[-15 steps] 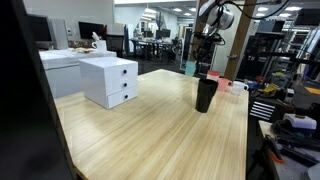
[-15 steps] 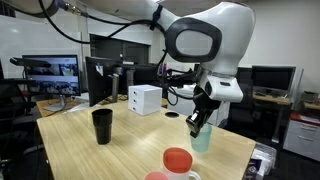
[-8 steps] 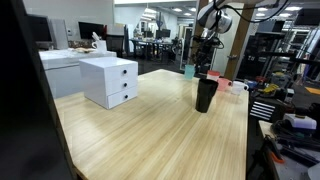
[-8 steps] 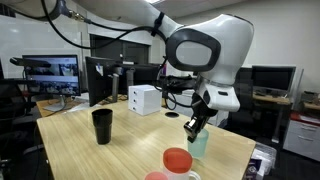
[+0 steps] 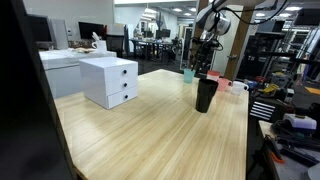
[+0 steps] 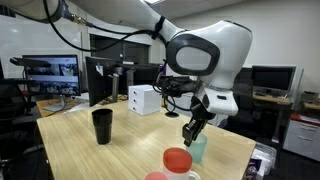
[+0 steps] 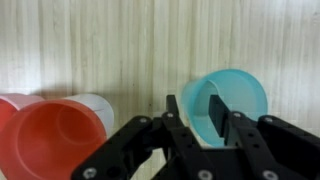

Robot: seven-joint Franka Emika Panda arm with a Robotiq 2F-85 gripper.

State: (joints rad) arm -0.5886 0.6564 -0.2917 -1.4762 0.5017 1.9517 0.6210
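Now that the teal cup [image 7: 235, 100] is down on the wooden table [image 5: 150, 130], the grip's letting go.
Gripper [image 7: 197, 122] has dropped lower than a second ago; its jaws straddle the rim, parted, not pinching. Cup stands upright just beside the red cup [image 7: 55, 140], so it looks placed.

Pretty clearly an open-plan office doubling as a robotics lab. In the upper middle of an exterior view you can see rows of desks [image 5: 150, 48] under strip ceiling lights [image 5: 150, 12]. There's a metal rack [image 5: 262, 58] stuffed with gear on the right, monitors [image 6: 50, 72] lined up at the left of an exterior view, and a big white robot arm [image 6: 205, 50] over the pale wooden worktop [image 5: 150, 130].
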